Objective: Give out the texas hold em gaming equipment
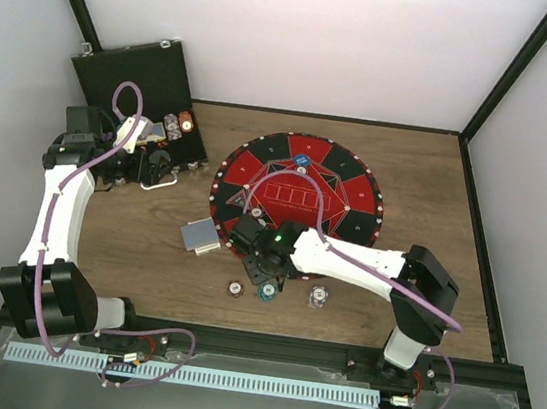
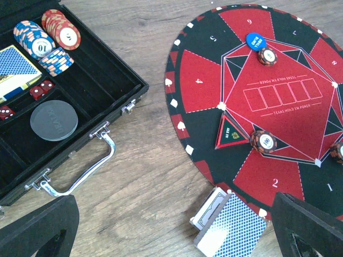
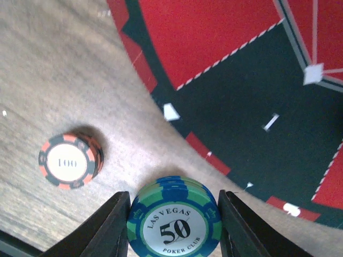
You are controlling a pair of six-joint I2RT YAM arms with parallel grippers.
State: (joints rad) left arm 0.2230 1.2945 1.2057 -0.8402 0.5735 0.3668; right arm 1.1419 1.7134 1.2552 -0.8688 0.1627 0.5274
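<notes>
The right end effector [image 3: 172,195] pinches the 50 chip stack [image 3: 174,225], which is held above the table [image 3: 48,64] just off the mat [image 3: 225,107] rim, near the 100 chip [image 3: 69,160]. This is likely a placement. Next: lower it, release and lift straight up, with open table beyond. The left end effector [image 2: 174,214] hangs wide open, empty.

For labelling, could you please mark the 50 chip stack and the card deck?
50 chip stack [image 3: 174,227]: right wrist view, top face.
card deck [image 2: 234,226]: left wrist view, patterned back.
</notes>
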